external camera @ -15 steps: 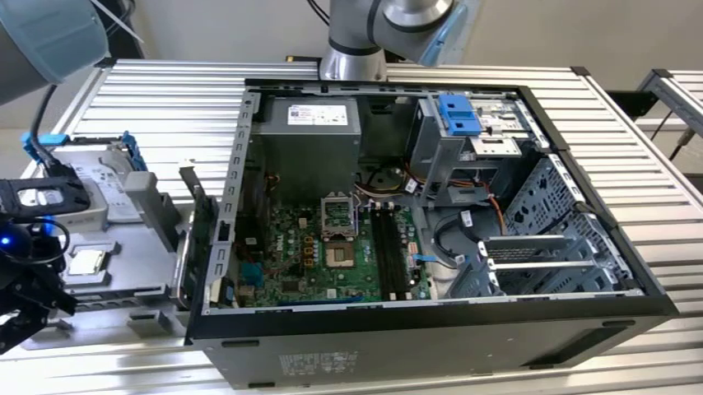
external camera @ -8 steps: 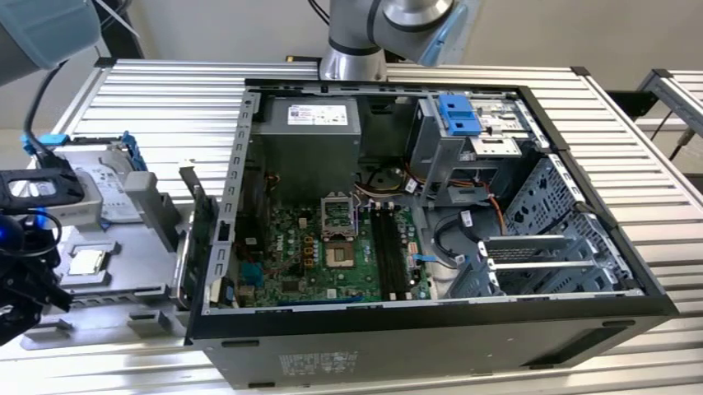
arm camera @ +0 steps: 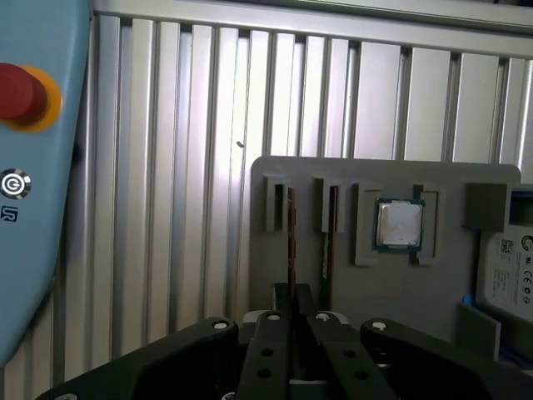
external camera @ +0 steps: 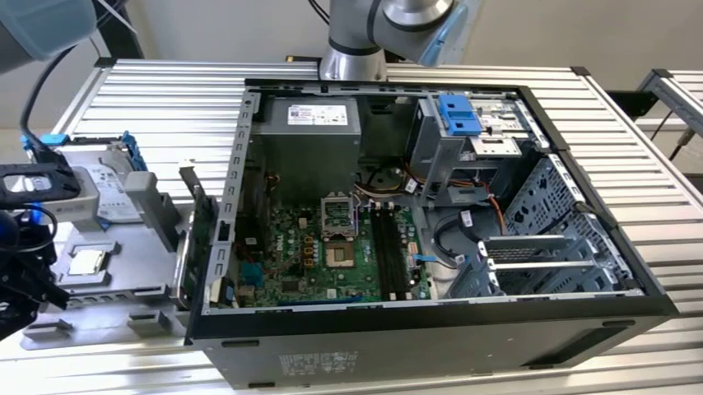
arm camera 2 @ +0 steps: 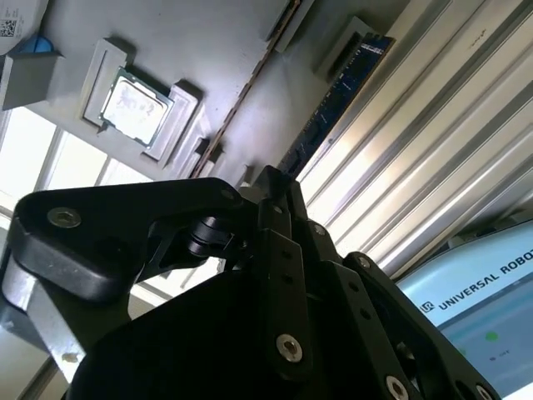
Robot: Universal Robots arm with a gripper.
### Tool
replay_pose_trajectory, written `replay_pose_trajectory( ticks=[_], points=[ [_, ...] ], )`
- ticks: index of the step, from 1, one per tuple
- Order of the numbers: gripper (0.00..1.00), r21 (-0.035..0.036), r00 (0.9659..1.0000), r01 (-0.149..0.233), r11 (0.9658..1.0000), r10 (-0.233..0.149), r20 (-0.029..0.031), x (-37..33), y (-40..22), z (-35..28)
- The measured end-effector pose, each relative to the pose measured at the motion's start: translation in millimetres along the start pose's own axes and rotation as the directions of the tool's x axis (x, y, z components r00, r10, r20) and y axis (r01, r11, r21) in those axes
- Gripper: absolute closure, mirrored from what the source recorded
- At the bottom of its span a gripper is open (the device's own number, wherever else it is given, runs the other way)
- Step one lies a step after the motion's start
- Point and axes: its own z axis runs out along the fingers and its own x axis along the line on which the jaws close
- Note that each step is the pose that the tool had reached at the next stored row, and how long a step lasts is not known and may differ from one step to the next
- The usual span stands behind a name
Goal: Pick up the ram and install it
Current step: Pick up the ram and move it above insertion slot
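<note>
Your gripper [arm camera: 291, 300] is low over the tray [arm camera: 308, 171]. Its fingers [arm camera: 271, 342] are pressed close together on the near end of the ram [arm camera: 291, 233].

The ram is dark and thin. It is held on its edge just above a slot of the tray. That slot is by one side edge of the tray, the one farthest from the chip [arm camera: 400, 225]. In the second wrist view the ram [arm camera 2: 337, 104] shows you its flat dark side.

Just beside the ram, a thin card [arm camera: 330, 242] stands on edge in the next slot. The two are side by side and apart. Past the card, the square silver chip lies flat in its own pocket. Past the chip, by the tray's other side edge, lies the drive [arm camera: 508, 275] with a pale label.

The tray sits on the ribbed metal surface [arm camera: 166, 167]. A blue box [arm camera: 33, 208] with a red button [arm camera: 17, 92] is near the tray, on the ram's side.

In the exterior view, the tray is by the surface's edge on the exterior view's left. The open case [external camera: 439, 337] sits in the middle of the surface, just beside the tray. A green board [external camera: 329, 255] lies flat on the case's bottom. A gray box [external camera: 313, 132] sits against the case's far wall. The arm [external camera: 357, 37] stands at the far edge of the surface, behind the case.
</note>
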Motion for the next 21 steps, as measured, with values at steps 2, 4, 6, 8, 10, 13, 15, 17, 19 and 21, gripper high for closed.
replay_pose_trajectory(
  ticks=[2,4,6,8,10,13,15,17,19,21],
  points=[
    [1.00,0.0001,1.0000,0.000,1.0000,0.000,0.0001,-0.2,0.1,-2.3],
    [1.00,0.0001,1.0000,0.000,1.0000,0.000,0.0001,-0.5,0.1,-4.9],
    [1.00,0.0001,1.0000,0.000,1.0000,0.000,0.0001,-0.8,0.2,-7.9],
    [1.00,0.0001,1.0000,0.000,1.0000,0.000,0.0001,-1.0,0.2,-10.6],
    [1.00,0.0001,1.0000,0.000,1.0000,0.000,0.0000,-1.3,0.3,-13.6],
    [1.00,0.0001,1.0000,0.000,1.0000,0.000,0.0001,-1.8,0.4,-18.2],
    [1.00,0.0000,1.0000,0.000,1.0000,0.000,0.0000,-2.1,0.5,-21.2],
    [1.00,0.0001,1.0000,0.000,1.0000,0.000,0.0000,-2.3,0.6,-24.4],
    [1.00,0.0000,1.0000,0.000,1.0000,0.000,0.0000,-2.7,0.6,-28.0],
    [1.00,0.0001,1.0000,0.000,1.0000,0.000,0.0001,-3.0,0.6,-31.3]
  ],
)
